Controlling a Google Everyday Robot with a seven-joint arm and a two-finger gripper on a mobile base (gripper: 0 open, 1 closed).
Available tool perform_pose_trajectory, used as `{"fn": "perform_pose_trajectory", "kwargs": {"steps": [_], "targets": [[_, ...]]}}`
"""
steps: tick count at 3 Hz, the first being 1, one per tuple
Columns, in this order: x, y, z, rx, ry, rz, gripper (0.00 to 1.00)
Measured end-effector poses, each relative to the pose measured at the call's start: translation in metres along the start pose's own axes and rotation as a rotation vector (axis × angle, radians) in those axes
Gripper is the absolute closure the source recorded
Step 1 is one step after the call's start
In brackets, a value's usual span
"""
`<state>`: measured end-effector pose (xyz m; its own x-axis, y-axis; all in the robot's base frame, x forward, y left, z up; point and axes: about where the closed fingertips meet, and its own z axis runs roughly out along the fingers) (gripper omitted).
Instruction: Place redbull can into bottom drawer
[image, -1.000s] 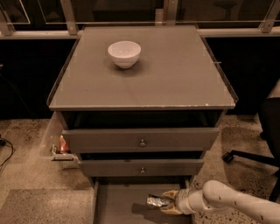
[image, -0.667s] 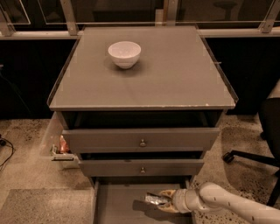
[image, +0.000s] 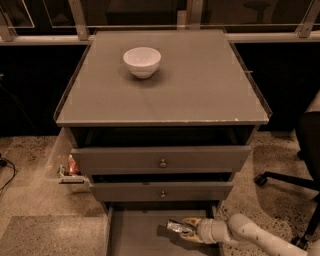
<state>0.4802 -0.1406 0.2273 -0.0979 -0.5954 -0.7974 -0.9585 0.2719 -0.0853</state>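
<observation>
Grey bottom drawer (image: 135, 236) floor beneath tool (image: 187, 229) tight around redbull can (image: 177, 227)

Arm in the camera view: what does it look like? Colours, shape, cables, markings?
The arm is a smooth, rounded off-white tube with a thicker cuff at the wrist. The gripper, low right over the bottom drawer and shut on the can, has tan fingers. No cables or markings show.

Gripper (image: 186, 229), redbull can (image: 175, 227) over bottom drawer (image: 135, 236)
</observation>
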Motion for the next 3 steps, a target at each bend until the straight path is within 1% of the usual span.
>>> {"fn": "perform_pose_trajectory", "kwargs": {"steps": [1,2,3], "targets": [[0.024,-0.011,0.017,0.017,-0.017,0.022,1.0],[0.044,-0.013,0.034,0.012,0.021,0.034,1.0],[0.059,-0.01,0.047,0.003,0.06,0.041,1.0]]}}
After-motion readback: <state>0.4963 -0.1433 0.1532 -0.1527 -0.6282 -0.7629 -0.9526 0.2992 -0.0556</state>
